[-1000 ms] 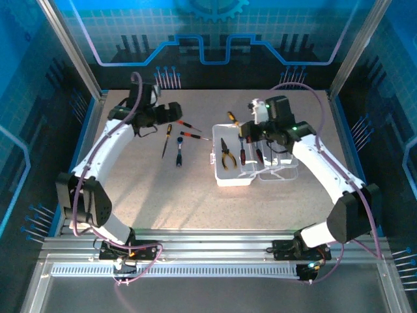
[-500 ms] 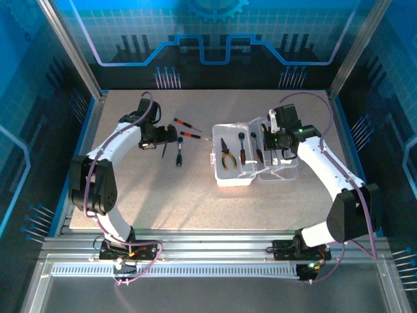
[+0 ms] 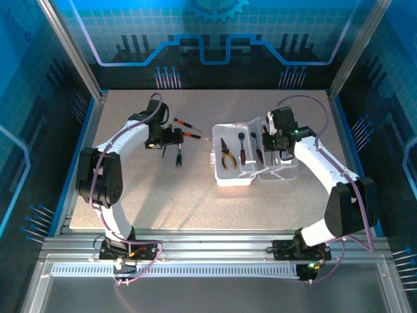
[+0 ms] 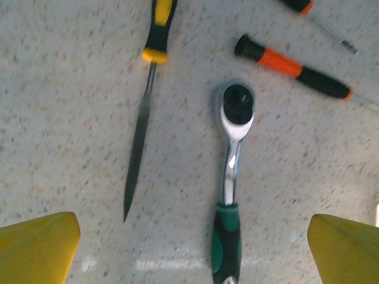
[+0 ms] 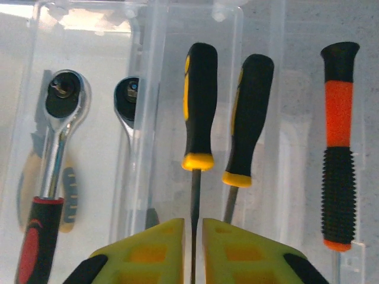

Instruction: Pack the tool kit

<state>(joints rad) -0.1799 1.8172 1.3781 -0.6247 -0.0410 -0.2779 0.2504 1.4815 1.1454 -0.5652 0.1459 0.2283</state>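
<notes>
A speckled desk (image 3: 163,195). Right of centre lies the clear tool kit case (image 3: 232,180), open, with pliers (image 3: 227,156) and a red-handled ratchet (image 5: 50,177) inside. Above its right half hangs the right tool (image 5: 193,223). Its yellow fingers are a narrow slit apart, with the shaft of a yellow-and-black screwdriver (image 5: 198,106) in the slit; whether they pinch it cannot be told. Farther left, the left tool (image 4: 190,228) is spread wide above a green-handled ratchet (image 4: 231,171). That ratchet lies on the desk between a yellow-handled blade (image 4: 142,130) and an orange-banded screwdriver (image 4: 290,71).
</notes>
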